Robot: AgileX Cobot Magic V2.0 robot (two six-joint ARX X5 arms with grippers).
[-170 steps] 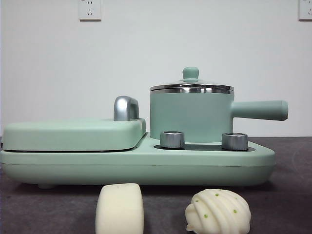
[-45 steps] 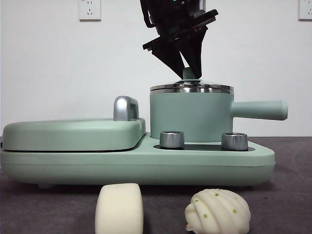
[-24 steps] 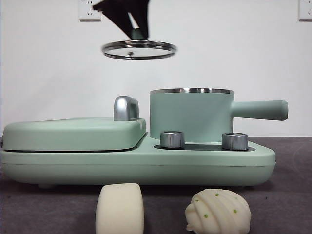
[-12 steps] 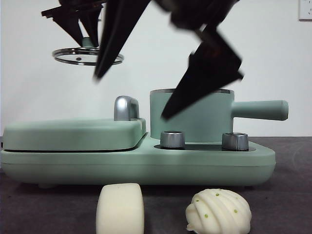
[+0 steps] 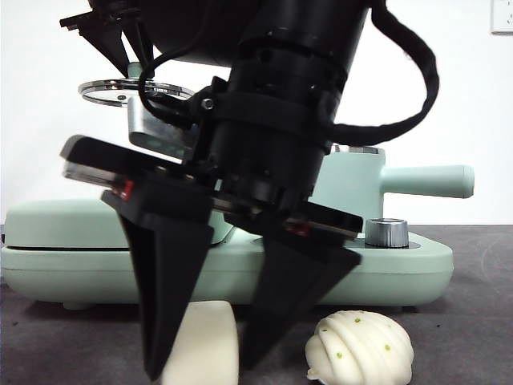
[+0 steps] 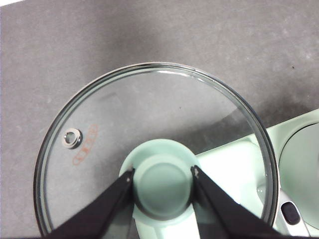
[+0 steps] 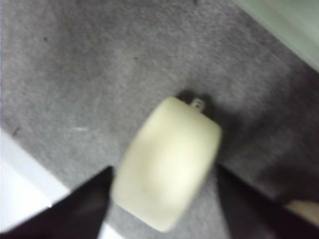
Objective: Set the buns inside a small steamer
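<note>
Right gripper point(image 5: 200, 365) low over the counter point(image 5: 465, 345), fingers point(image 5: 164, 297) spread wide either side of the plain bun point(image 7: 167, 162), not touching, pleated bun point(image 5: 359, 349) beside, left gripper point(image 6: 162, 180) clamping lid point(image 6: 149, 124) knob aloft.

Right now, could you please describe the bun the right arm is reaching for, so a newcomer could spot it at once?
Find the mint green cooker; two buns lie on the dark table in front of it. The plain bun lies between the open fingers of the right gripper, beside the pleated bun. It is a smooth cream-white block, without ridges or green specks.
</note>
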